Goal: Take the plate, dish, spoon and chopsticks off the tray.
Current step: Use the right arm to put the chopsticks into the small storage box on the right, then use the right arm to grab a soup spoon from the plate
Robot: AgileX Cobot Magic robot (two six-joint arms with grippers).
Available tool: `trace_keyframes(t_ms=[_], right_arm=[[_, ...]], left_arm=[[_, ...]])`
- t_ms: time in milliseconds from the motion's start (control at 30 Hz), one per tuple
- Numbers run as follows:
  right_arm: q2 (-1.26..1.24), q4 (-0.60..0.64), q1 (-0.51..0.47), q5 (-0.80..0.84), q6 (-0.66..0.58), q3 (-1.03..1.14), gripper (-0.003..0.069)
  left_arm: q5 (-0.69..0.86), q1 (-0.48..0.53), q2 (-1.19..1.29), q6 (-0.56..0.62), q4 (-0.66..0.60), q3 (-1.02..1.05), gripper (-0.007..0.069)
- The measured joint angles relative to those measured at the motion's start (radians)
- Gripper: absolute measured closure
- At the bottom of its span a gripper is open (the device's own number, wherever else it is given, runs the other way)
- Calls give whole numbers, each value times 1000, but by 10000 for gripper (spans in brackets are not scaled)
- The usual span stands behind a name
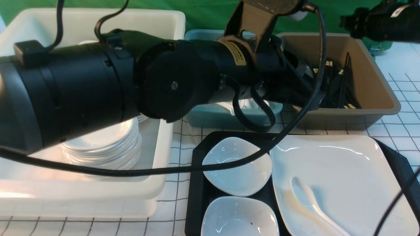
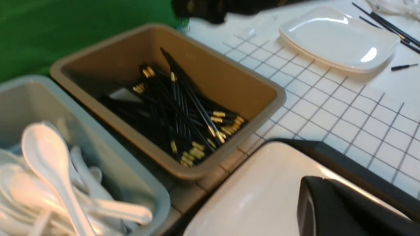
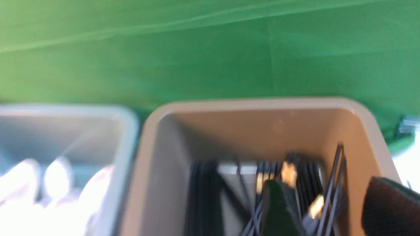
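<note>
Finds right gripper (image 3: 325, 196) spread open directly above brown bin (image 1: 374, 85), grasping nothing; chopsticks (image 1: 347, 70) leaning inside that bin. Finds left gripper (image 2: 344, 209) clenched near the bin, nothing seen held. Recommends rising straight up, clear of leaning sticks.

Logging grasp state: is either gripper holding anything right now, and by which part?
Nothing held. The right gripper has its jaws open over the brown bin; the left gripper is shut, with nothing seen in it.
</note>
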Motion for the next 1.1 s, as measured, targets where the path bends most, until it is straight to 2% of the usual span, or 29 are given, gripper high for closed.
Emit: trace_keyframes(t_ms=[33,67,100,300,367,433,500,600,667,767,867,1000,1033,1067,1100], right_arm=[[-59,0,0,113,-5,-1,344],[-68,1,0,131,-9,-1,349],[-136,2,0,284,-40,-1,408],[-275,3,15,828,-121,19,627],[-299,2,40,888,-136,83,639],[-316,2,84,909,-144,180,612],[-321,2,128,908,-152,271,553],[-322,2,227,845,-173,432,393],[-322,-3,289,737,-177,546,264],[-320,-19,343,602,-173,655,161],[-301,-26,350,526,-152,709,137],[-242,-34,350,491,-145,723,138],[-224,-35,350,483,-143,725,171],[-224,-35,350,482,-143,725,171],[-212,-37,350,475,-142,725,263]], left_arm=[[23,0,0,-23,0,0,628],[27,0,0,-26,0,0,628],[73,0,0,-44,0,0,628],[287,0,0,-74,0,0,628],[357,0,0,-82,0,0,628],[424,0,0,-88,1,0,628],[487,0,0,-90,6,0,628],[558,0,0,-91,16,0,628],[590,0,0,-91,25,0,628],[616,0,0,-91,27,0,628],[629,0,0,-87,27,0,628],[631,0,0,-87,27,0,628],[631,0,0,-87,27,0,628],[631,0,0,-87,27,0,628],[631,0,0,-85,27,0,628]])
